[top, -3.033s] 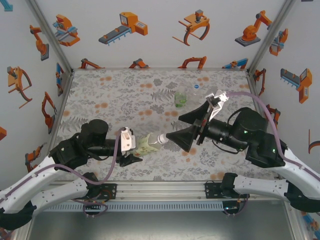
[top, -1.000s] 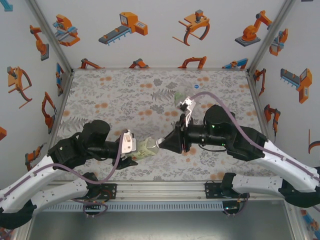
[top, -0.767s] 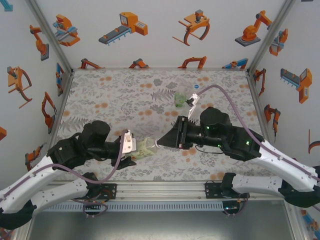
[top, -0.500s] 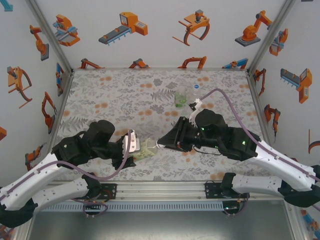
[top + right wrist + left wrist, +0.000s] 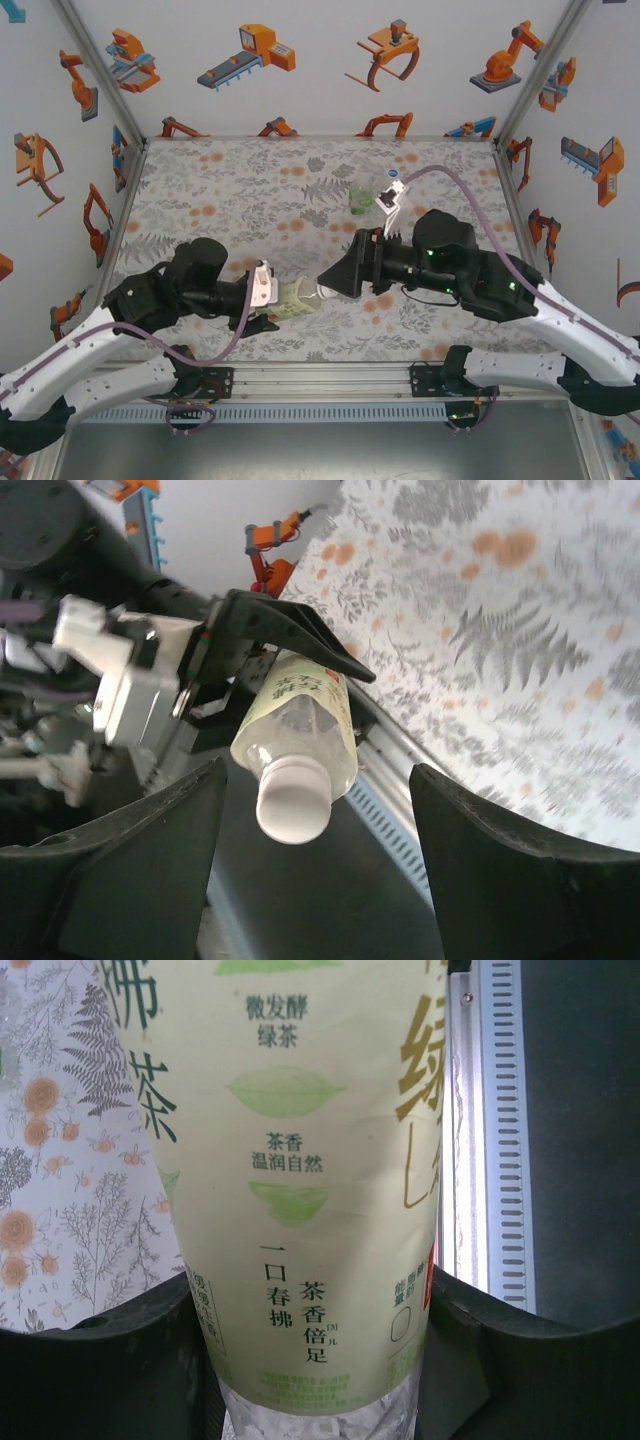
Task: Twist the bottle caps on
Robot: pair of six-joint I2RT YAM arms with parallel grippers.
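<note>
Left hand (image 5: 272, 305) clamps the yellowish bottle (image 5: 300, 1160) sideways over the counter (image 5: 220, 200), near its front edge. Right hand (image 5: 330, 282) is open around the white cap (image 5: 293, 802), not touching. Can't tell if it's threaded tight; if crooked, it'll leak. Green bottle (image 5: 360, 198) waits farther back.

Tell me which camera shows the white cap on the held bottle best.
The right wrist view: the white cap faces the lens, large and clear, on the neck of the bottle. The top external view gives it as a tiny pale speck at the bottle's end. The left wrist view sits close on the label.
</note>
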